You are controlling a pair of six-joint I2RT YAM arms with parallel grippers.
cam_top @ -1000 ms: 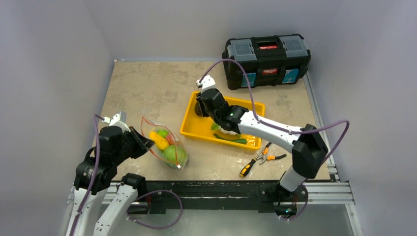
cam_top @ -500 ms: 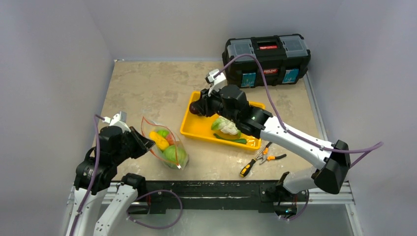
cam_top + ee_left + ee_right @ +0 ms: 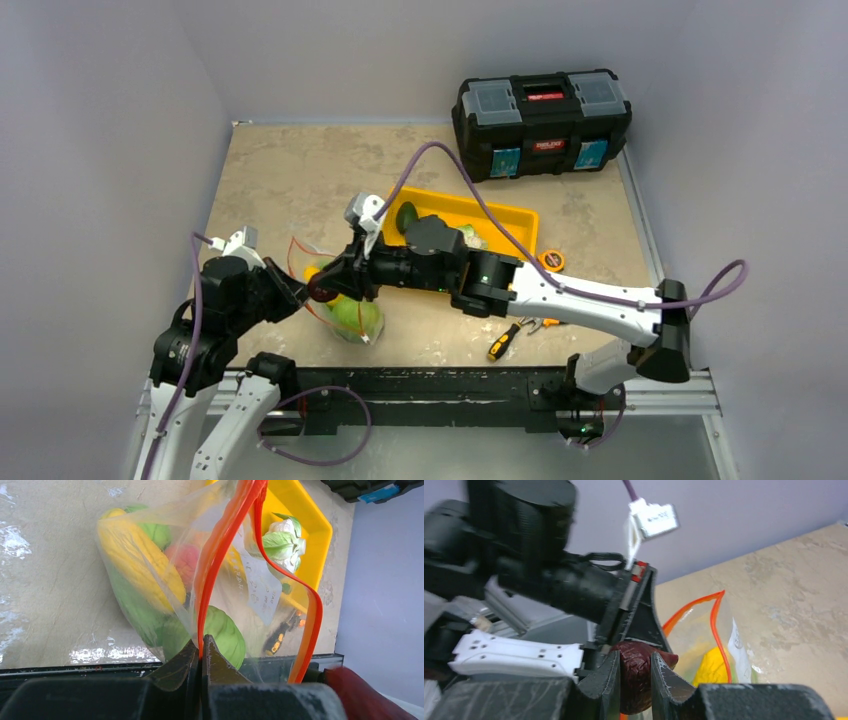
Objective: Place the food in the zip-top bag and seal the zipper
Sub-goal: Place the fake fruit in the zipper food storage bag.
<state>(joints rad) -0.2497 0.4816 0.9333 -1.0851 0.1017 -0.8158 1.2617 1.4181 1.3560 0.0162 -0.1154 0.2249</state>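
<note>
The clear bag (image 3: 350, 312) rests on the table (image 3: 290, 180) with its mouth held open. One side of the red-orange strip (image 3: 220, 545) along the mouth is pinched by the left gripper (image 3: 201, 649), whose fingers are pressed together on it. The other side of the strip bows away, so the zipper is not sealed. Inside the bag are a long yellow piece (image 3: 142, 567), a pink-red piece (image 3: 184, 560) and a green cabbage (image 3: 226, 636). Further green pieces (image 3: 132, 607) are packed beneath the yellow one.

Right at the bag's mouth, a dark red eggplant (image 3: 638, 680) is clamped between the fingers of the right gripper (image 3: 634, 662). It is held near the left gripper's fingertips, by the pinched side of the strip. Whether it touches the strip cannot be told.

Beyond the bag, on the side away from the left gripper, a yellow tray (image 3: 510, 218) is set. A white-green cauliflower (image 3: 282, 535) is left in it, and a green piece (image 3: 408, 215) lies in its corner on the side toward the bag. Farther from the bag than the tray, a black toolbox (image 3: 545, 120) stands shut. A screwdriver (image 3: 503, 341) lies on the table between the bag and the right arm's base.
</note>
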